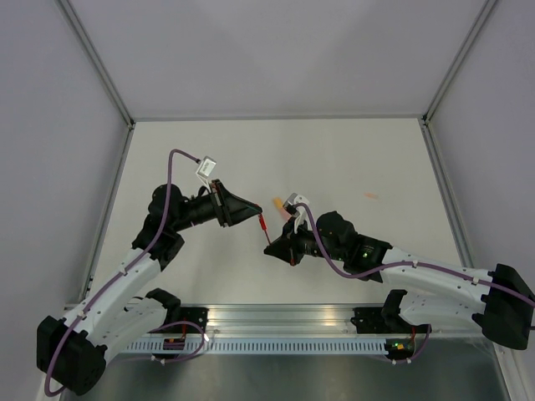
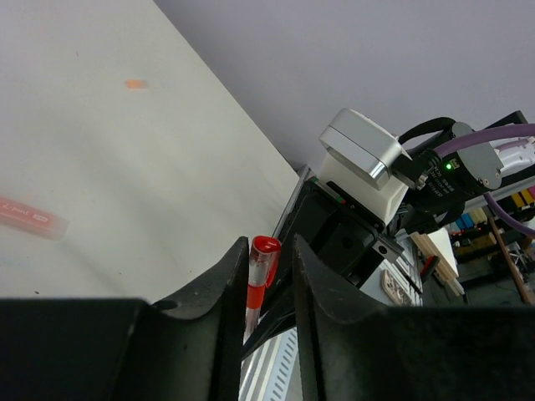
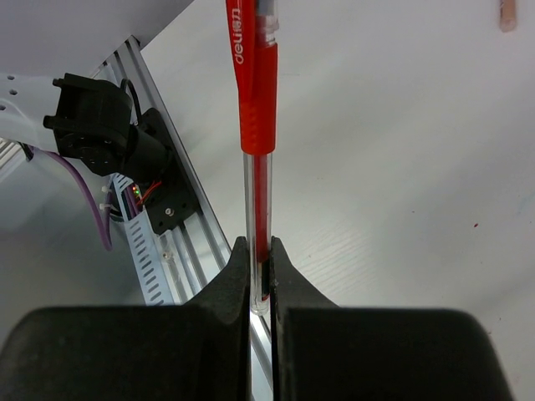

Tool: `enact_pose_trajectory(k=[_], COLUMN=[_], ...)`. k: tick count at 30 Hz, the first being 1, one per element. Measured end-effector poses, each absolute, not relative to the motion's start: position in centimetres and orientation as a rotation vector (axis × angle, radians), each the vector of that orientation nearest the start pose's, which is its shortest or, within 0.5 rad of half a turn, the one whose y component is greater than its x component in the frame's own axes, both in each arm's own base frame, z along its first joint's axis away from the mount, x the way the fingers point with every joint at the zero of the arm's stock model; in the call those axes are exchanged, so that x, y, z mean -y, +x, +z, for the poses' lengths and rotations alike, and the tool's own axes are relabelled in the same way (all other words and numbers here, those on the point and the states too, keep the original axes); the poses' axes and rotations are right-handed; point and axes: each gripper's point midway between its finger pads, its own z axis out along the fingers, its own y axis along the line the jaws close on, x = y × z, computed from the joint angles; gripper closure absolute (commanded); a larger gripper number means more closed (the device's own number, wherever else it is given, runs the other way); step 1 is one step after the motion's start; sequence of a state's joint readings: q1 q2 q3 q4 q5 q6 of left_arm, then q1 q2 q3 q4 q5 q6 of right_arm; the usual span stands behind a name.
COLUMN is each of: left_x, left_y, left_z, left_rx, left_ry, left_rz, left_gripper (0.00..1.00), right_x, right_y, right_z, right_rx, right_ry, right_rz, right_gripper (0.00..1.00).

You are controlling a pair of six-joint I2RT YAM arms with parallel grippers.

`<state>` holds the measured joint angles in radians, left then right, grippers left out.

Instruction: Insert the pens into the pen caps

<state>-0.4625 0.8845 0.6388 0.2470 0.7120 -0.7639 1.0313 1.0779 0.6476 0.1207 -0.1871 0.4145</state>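
My right gripper is shut on the clear rear end of the red pen and holds it above the table. A red cap with a clip sits over the pen's front end. That cap stands between the fingers of my left gripper. It leans on the left finger, and a narrow gap shows at the right finger. An orange-peach pen lies on the table just behind the grippers. A small orange cap lies far to the right.
The white table has grey walls on three sides. An aluminium rail with cable ducts runs along the near edge between the arm bases. The right wrist camera housing is close in front of my left gripper.
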Motion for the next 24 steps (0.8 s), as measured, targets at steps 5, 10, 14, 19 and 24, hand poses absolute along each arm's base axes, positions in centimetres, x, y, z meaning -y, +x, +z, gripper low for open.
enact_pose_trajectory(k=[5, 10, 14, 19, 24], left_x=[25.5, 26.5, 27.5, 28.2, 28.8], left_y=[20.2, 19.8, 19.4, 19.1, 18.7], left_z=[28.7, 28.5, 28.1, 27.7, 28.1], left_rx=[-1.744, -1.735, -1.737, -1.714, -1.663], left_ry=[0.362, 0.382, 0.412, 0.426, 0.433], left_rz=[-1.476, -1.481, -1.483, -1.480, -1.485], left_gripper=[0.95, 0.98, 0.98, 0.98, 0.98], right_x=[-33.8, -33.6, -33.3, -32.1, -30.7], right_y=[14.4, 14.2, 14.0, 13.7, 13.3], right_z=[19.0, 18.6, 18.0, 17.8, 18.8], right_rx=[-1.895, -1.916, -1.942, -1.960, -1.952], right_ry=[-0.754, -0.761, -0.767, -0.754, -0.732], right_rz=[1.139, 1.130, 1.116, 1.086, 1.062], right_gripper=[1.00, 1.00, 1.00, 1.00, 1.00])
